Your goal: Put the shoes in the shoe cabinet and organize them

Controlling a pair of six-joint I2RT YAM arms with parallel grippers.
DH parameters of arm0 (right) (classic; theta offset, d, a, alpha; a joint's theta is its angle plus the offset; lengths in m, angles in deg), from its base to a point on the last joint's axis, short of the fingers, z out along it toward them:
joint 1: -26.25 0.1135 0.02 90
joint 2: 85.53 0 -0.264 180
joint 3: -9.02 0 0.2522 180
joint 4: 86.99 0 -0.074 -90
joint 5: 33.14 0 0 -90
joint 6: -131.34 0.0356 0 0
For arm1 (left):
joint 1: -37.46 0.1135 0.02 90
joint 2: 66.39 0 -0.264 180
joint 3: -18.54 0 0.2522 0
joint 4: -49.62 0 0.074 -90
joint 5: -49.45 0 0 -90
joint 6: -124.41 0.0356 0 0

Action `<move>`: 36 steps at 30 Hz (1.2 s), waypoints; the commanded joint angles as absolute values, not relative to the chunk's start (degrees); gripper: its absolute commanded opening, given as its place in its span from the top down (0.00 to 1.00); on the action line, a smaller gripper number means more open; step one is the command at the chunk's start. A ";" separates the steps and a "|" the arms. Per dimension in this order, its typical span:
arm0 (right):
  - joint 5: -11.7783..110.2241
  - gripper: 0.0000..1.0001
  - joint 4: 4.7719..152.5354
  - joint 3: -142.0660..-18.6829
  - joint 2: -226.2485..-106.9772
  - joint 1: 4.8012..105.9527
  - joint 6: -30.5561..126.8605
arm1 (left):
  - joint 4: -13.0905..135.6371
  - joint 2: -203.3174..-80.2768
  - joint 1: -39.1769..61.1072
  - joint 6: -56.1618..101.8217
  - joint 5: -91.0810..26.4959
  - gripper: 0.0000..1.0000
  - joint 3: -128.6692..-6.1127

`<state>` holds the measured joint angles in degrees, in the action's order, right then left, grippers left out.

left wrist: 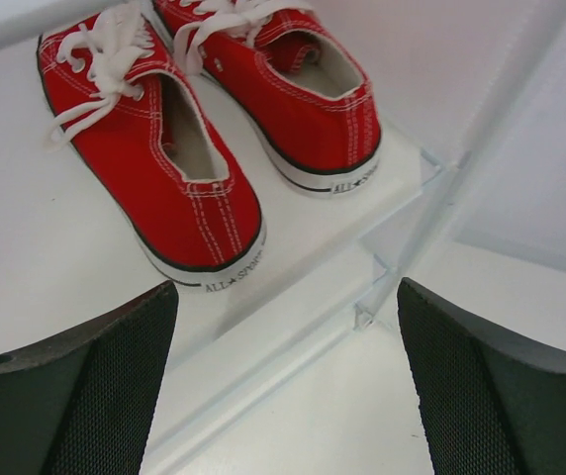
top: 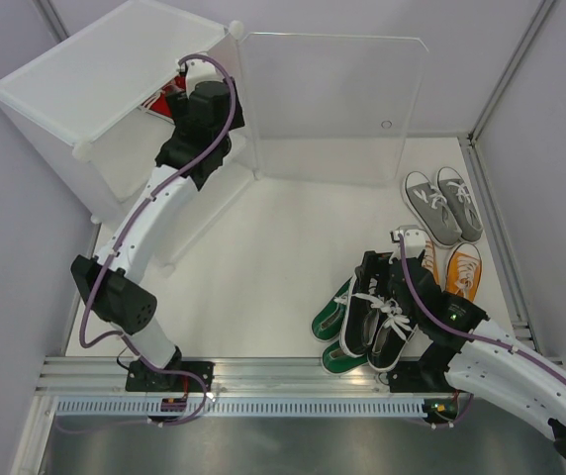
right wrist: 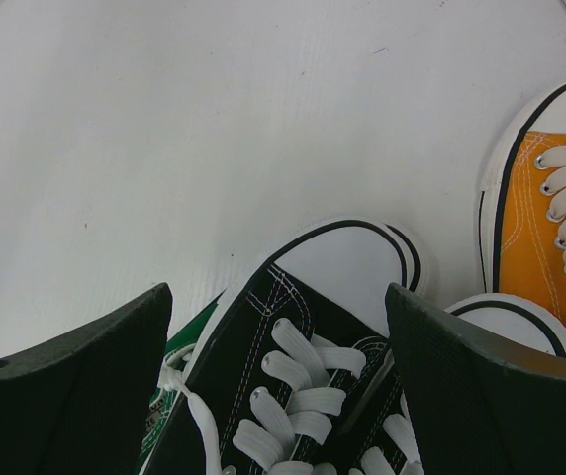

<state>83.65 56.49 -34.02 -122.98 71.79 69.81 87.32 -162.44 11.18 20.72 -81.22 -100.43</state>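
Note:
The white shoe cabinet point(top: 95, 79) stands at the back left with its clear door point(top: 332, 109) swung open. My left gripper point(left wrist: 285, 297) reaches into it, open and empty, just in front of two red shoes point(left wrist: 144, 168) point(left wrist: 303, 79) that sit side by side on a shelf point(left wrist: 26, 257). At the front right, my right gripper point(right wrist: 277, 297) is open, its fingers either side of the toe of a black shoe point(right wrist: 263, 366). The second black shoe point(right wrist: 382, 435) lies partly under the right finger. The black pair point(top: 377, 322) rests over green shoes point(top: 330, 319).
A grey pair point(top: 444, 205) lies at the right, and orange shoes point(top: 463, 269) lie right of the black pair. An orange shoe point(right wrist: 550, 237) is close to my right finger. A metal rail point(top: 293, 376) runs along the near edge. Walls enclose the white floor.

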 commanded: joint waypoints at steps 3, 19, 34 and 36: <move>83.23 0.08 57.89 -34.54 -122.80 71.95 69.55 | 87.99 -163.16 14.26 18.94 -83.71 0.07 -99.37; 83.41 0.08 57.89 -34.45 -123.32 71.95 69.46 | 87.90 -173.70 17.07 19.91 -77.56 0.07 -109.12; 82.53 0.08 51.92 -40.42 -123.67 71.87 72.18 | 92.01 -154.84 11.11 17.00 -70.71 0.00 -93.94; 82.88 0.08 48.41 -42.96 -124.11 71.95 73.32 | 94.22 -152.10 8.57 17.10 -69.48 0.00 -92.70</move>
<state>82.51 52.38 -37.69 -123.73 71.79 70.99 91.63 -158.92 11.90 18.84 -73.20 -93.94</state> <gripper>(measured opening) 0.917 0.995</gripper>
